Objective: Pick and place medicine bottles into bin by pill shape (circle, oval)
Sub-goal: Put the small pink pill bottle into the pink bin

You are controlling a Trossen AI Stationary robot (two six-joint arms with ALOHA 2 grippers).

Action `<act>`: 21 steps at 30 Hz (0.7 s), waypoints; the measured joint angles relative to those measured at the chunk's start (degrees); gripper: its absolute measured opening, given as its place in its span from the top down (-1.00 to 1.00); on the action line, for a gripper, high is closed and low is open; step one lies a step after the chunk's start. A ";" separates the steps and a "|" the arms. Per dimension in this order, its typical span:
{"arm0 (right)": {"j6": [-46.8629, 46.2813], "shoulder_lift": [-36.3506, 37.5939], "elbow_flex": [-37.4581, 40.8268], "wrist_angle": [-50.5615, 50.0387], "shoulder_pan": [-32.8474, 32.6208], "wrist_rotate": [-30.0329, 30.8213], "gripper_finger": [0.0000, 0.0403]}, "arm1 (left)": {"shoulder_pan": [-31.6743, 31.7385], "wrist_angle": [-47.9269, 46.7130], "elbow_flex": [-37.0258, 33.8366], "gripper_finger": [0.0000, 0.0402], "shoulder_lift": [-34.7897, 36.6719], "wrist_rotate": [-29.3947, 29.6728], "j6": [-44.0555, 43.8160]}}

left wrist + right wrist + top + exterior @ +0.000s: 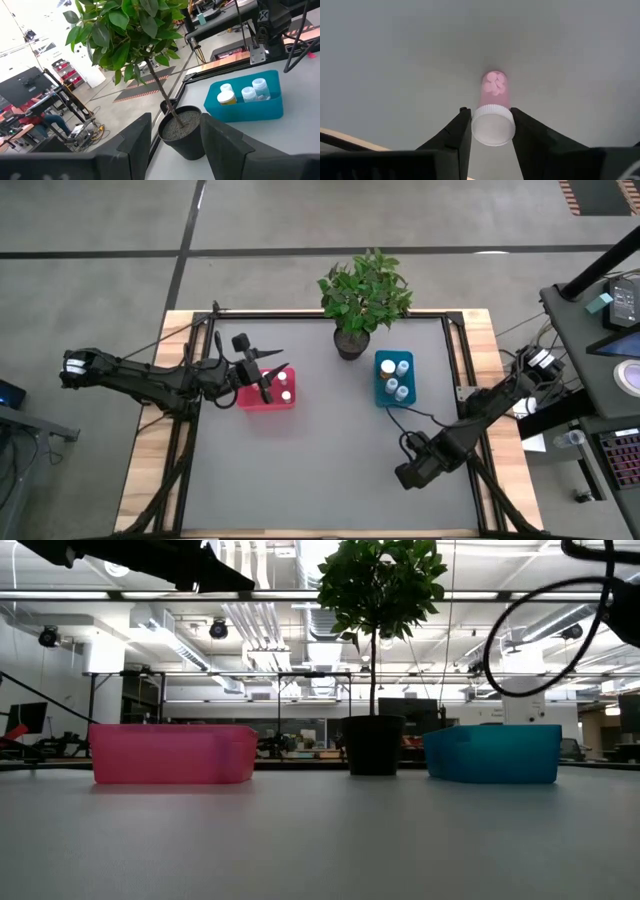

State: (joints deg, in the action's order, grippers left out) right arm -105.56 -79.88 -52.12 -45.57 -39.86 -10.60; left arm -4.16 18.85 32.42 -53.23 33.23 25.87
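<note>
My right gripper (pixel 492 131) is shut on a small clear bottle (pixel 494 95) with pink pills and a white cap, over the grey table near its front right; the gripper also shows in the high view (pixel 408 474). My left gripper (pixel 266 383) is open and empty above the red bin (pixel 262 399), which holds several bottles (pixel 285 387). The teal-blue bin (pixel 384 380) holds several bottles (pixel 248 93) standing upright on its floor. My right gripper pinches the bottle's white cap (pixel 492 127) between its two fingers, one on each side. The fingers point down toward the table. The bottle's body (pixel 494 89) points away from the gripper toward the table; whether its end touches the table, I cannot tell.
A dark pot with a green plant (pixel 352 340) stands at the table's far edge between the two bins. The grey mat (pixel 320 470) lies bare in front of the bins. A desk with gear (pixel 610 330) stands beyond the right edge.
</note>
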 joint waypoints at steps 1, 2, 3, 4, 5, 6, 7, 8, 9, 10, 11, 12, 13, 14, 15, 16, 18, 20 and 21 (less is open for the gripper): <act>0.41 0.23 -0.31 -0.18 0.00 0.74 0.45 | 0.02 0.02 0.00 0.25 0.00 0.00 -0.02; 1.26 0.49 -0.76 -0.14 -0.01 2.06 0.45 | 0.02 0.02 0.00 0.25 0.00 0.00 -0.04; 1.89 0.74 -1.30 0.04 0.03 3.96 0.45 | 0.02 0.08 0.00 0.25 0.00 0.00 -0.05; 2.71 0.92 -1.98 0.12 0.32 5.82 0.45 | 0.01 0.20 0.00 0.25 0.00 0.00 -0.08; 3.51 1.01 -2.66 0.12 0.85 7.54 0.46 | 0.01 0.24 0.00 0.25 0.00 0.00 -0.12; 5.08 1.01 -3.41 0.08 1.49 9.08 0.46 | 0.00 0.30 0.00 0.25 0.00 0.00 -0.23; 6.82 1.01 -4.13 0.13 2.13 10.60 0.46 | 0.00 0.40 0.00 0.25 0.00 0.00 -0.48; 8.64 1.00 -4.80 0.12 2.76 12.13 0.46 | 0.00 0.50 0.00 0.25 0.00 -0.02 -1.19; 10.81 0.95 -5.43 0.16 3.34 13.54 0.46 | 0.00 0.66 0.00 0.25 0.00 -0.02 -1.53; 12.94 0.91 -5.98 0.18 3.94 14.73 0.46 | 0.00 0.82 0.00 0.25 0.00 0.00 -1.79; 15.14 0.82 -6.36 0.22 4.53 15.92 0.46 | -0.02 1.09 0.00 0.25 0.00 -0.02 -2.13; 17.25 0.69 -6.71 0.15 5.16 16.79 0.46 | -0.06 1.32 0.00 0.25 0.00 -0.06 -2.88; 19.64 0.59 -6.96 0.26 5.92 17.43 0.46 | -0.13 1.56 0.00 0.25 0.00 -0.07 -3.09; 21.92 0.42 -7.20 0.31 6.80 18.10 0.46 | -0.23 1.66 0.00 0.25 0.00 -0.07 -3.49; 24.15 0.19 -7.55 0.35 7.72 18.24 0.46 | -0.43 1.65 0.00 0.25 0.00 -0.07 -4.12; 26.62 0.01 -7.95 0.39 8.65 18.30 0.46 | -0.65 1.66 0.00 0.25 0.00 -0.07 -4.61; 31.21 -0.51 -9.08 0.48 10.48 18.29 0.47 | -1.26 1.70 0.00 0.25 0.00 -0.07 -5.95; 35.99 -0.98 -10.75 0.64 12.12 18.29 0.47 | -2.28 1.66 0.05 0.25 0.00 -0.07 -7.09; 38.53 -1.28 -11.77 0.67 12.96 18.31 0.47 | -2.92 1.66 0.10 0.25 0.00 -0.07 -7.56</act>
State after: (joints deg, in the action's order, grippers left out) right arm -67.04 -81.16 -63.89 -44.90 -26.90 7.70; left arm -7.09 20.51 32.53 -53.23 33.17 18.31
